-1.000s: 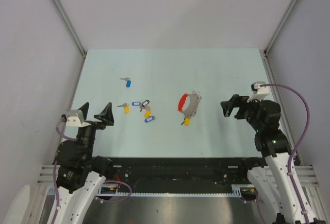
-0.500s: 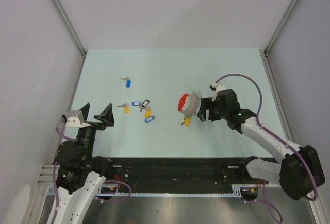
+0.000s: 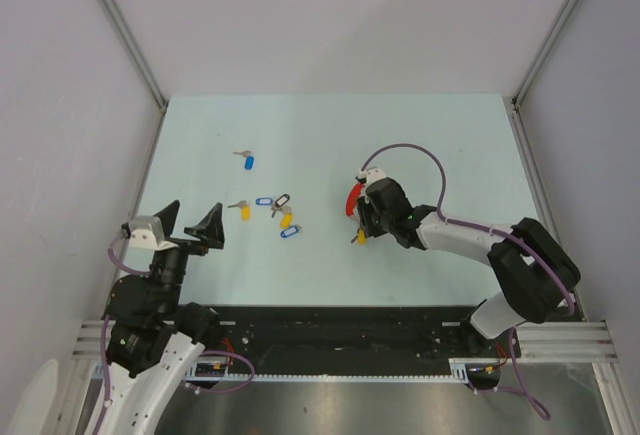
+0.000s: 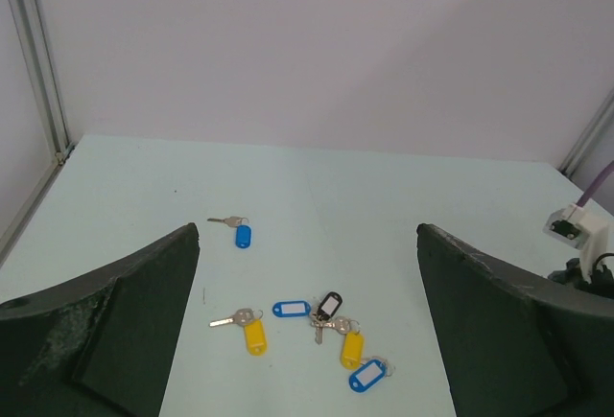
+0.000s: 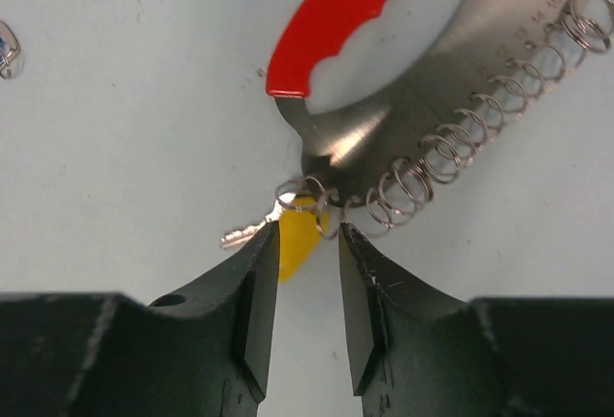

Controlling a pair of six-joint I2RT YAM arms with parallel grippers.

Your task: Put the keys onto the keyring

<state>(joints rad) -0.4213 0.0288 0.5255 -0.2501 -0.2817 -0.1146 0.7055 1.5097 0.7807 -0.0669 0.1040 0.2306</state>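
The keyring (image 3: 352, 198) lies right of the table's middle, a red arc (image 5: 336, 14) on a silvery plate (image 5: 422, 101) edged with wire rings (image 5: 460, 139). A yellow-tagged key (image 5: 295, 235) hangs on its lower end (image 3: 360, 238). My right gripper (image 3: 368, 223) sits low over that end. Its jaws (image 5: 307, 228) stand narrowly apart around the tag's edge and the last rings, with table showing between them. Loose keys lie to the left: a blue-tagged one (image 3: 248, 160), a yellow one (image 3: 243, 211) and a cluster (image 3: 280, 213). My left gripper (image 3: 190, 210) hovers wide open near them (image 4: 307, 235).
Grey walls with metal corner posts (image 3: 125, 35) enclose the pale green table (image 3: 450, 145). A black rail (image 3: 340, 330) runs along the near edge. The right arm's purple cable (image 3: 410, 150) arches above the keyring. In the left wrist view the key cluster (image 4: 336, 321) lies between the fingers.
My right arm has swung left from the table's right side down onto the keyring's lower end, and its jaws have narrowed. The left arm and loose keys have not moved.
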